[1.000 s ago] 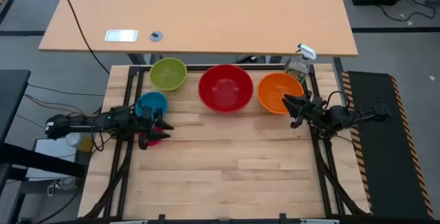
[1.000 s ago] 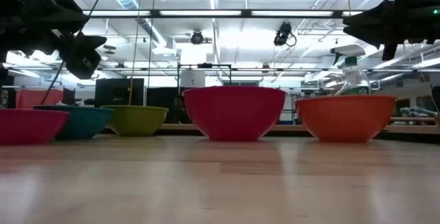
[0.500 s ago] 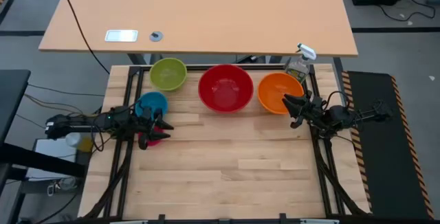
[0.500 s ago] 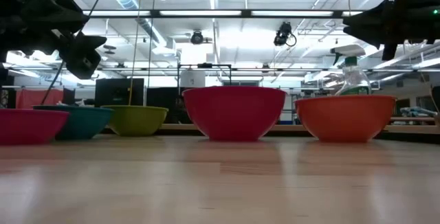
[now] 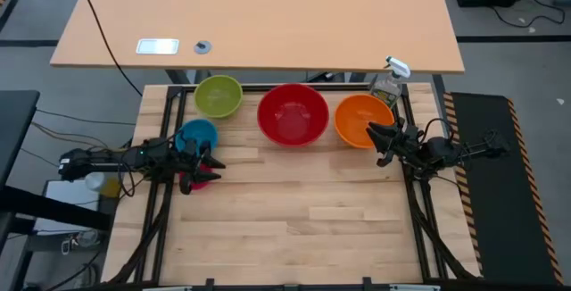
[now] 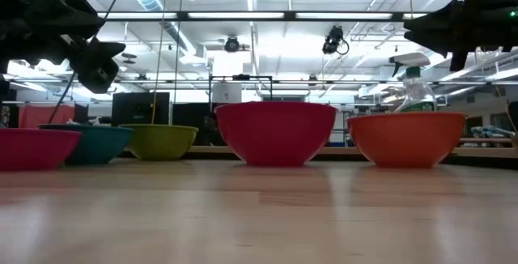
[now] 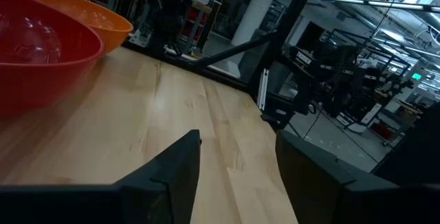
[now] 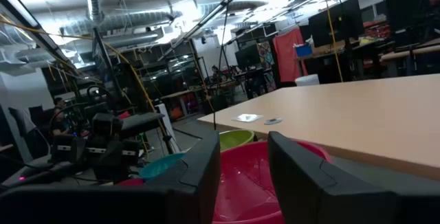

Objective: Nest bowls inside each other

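Several bowls rest upright on their bases along the far side of the wooden table: green point(image 5: 219, 95), large red point(image 5: 293, 113), orange point(image 5: 362, 120). A teal bowl point(image 5: 196, 135) and a pink bowl point(image 5: 198, 178) sit at the left edge. My left gripper point(image 5: 212, 162) hangs open and level above the pink bowl, beside the teal one. My right gripper point(image 5: 373, 139) stands open over the orange bowl's near right rim, clear of it. The low view shows both grippers, left point(image 6: 105, 61) and right point(image 6: 421, 29), well above the bowls.
A clear spray bottle point(image 5: 388, 81) stands at the far right corner behind the orange bowl. A tan desk point(image 5: 268, 14) lies beyond the table's far edge. Bare wood point(image 5: 294, 211) spreads across the near half of the table.
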Tool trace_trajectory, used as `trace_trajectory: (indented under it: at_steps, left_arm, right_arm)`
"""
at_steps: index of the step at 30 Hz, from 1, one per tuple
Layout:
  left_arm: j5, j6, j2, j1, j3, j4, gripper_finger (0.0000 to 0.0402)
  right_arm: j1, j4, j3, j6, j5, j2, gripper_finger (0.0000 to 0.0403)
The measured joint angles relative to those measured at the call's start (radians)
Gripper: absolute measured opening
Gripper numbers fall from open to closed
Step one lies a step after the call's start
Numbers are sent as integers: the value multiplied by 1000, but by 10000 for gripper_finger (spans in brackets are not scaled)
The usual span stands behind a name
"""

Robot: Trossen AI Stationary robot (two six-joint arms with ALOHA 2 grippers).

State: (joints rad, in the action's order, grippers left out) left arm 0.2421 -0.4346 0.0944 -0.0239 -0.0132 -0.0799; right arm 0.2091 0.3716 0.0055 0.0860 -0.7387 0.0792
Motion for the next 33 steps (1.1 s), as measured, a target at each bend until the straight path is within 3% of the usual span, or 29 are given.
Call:
trace_trajectory:
  at_steps: [26,33]
  left_arm:
    - [0,1,0,0,0,-4,192]
    - [-5,1,2,0,0,-145,192]
  right_arm:
    - [0,0,0,0,0,0,130]
    - [0,0,0,0,0,0,130]
